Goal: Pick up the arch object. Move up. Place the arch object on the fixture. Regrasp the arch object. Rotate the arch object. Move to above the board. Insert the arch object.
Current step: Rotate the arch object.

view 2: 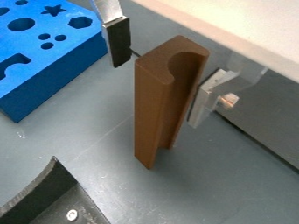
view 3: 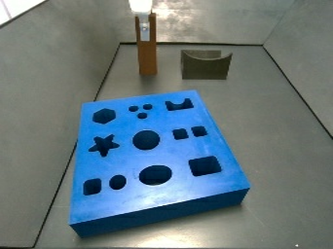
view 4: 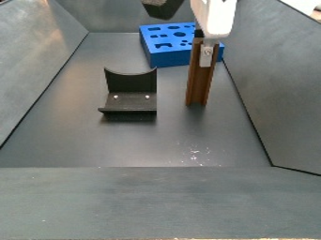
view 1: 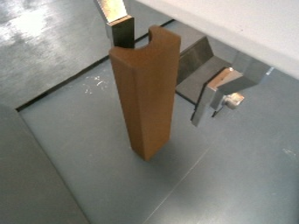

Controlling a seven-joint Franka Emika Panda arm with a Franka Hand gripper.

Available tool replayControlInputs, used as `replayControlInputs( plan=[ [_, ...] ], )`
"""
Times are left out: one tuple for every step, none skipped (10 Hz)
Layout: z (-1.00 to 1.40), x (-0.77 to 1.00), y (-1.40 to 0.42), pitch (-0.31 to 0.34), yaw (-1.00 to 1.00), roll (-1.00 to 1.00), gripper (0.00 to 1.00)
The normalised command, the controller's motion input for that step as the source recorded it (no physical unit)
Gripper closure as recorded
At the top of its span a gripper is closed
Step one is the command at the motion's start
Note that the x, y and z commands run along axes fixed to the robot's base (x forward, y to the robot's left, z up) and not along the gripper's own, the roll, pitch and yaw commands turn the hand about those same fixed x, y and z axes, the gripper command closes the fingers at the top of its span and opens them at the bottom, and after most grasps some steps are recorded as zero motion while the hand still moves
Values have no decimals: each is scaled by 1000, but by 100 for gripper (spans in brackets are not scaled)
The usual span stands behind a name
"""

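The arch object (view 1: 146, 101) is a long orange-brown block standing upright on the grey floor, its notched end up (view 2: 163, 96). My gripper (view 1: 160, 80) is open and straddles the block's top end (view 2: 158, 92). A gap shows between one dark-padded finger (view 2: 118, 44) and the block, and the other silver finger (view 2: 205, 96) is close beside its far face. In both side views the arch object (view 3: 147, 53) (view 4: 201, 75) stands under the gripper (view 3: 140, 12) (view 4: 213, 21). The fixture (view 3: 204, 64) (view 4: 128, 92) stands apart beside it. The board (view 3: 163, 180) (view 4: 153, 49) is the blue slab with shaped holes.
Grey walls close in the floor on each side (view 3: 78, 58) (view 4: 257, 84). The fixture (view 1: 193, 63) sits just behind the block in a wrist view. A corner of the board (view 2: 24, 87) lies near the gripper.
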Motion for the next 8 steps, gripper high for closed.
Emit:
replayControlInputs(
  plan=[
    [1000,-15,0,-26,-23,-128,0],
    [975,-32,1,7,-25,-128,0],
    [821,-23,2,23,-28,-128,0],
    [585,-12,3,41,-32,-128,0],
    [401,1,4,55,-34,-128,0],
    [0,0,0,12,1000,-20,0],
    [-107,11,1,13,1000,-20,0],
    [-116,42,-2,10,1000,-18,0]
  ],
)
